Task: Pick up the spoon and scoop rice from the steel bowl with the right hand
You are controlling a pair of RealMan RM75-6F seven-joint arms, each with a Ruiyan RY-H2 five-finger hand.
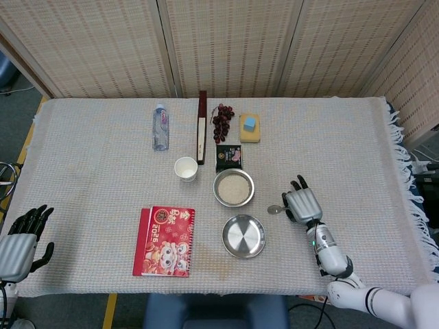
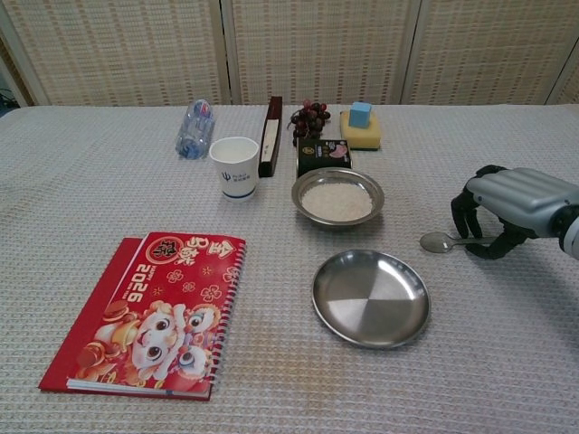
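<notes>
The metal spoon [image 2: 438,241] has its bowl pointing left, resting on the cloth; its handle runs under the curled fingers of my right hand [image 2: 511,210], which grips it. From above, the spoon [image 1: 274,209] juts left from the right hand [image 1: 302,204]. The steel bowl of rice [image 1: 233,188] [image 2: 337,196] stands a short way left of the spoon tip. My left hand [image 1: 19,241] hangs off the table's near left corner with fingers apart and nothing in it.
An empty steel plate [image 2: 370,297] lies in front of the rice bowl. A red calendar [image 2: 149,310], paper cup [image 2: 234,166], bottle [image 2: 194,129], long dark box [image 2: 270,134], grapes [image 2: 309,117], black packet [image 2: 324,155] and sponge [image 2: 360,129] fill the middle and back.
</notes>
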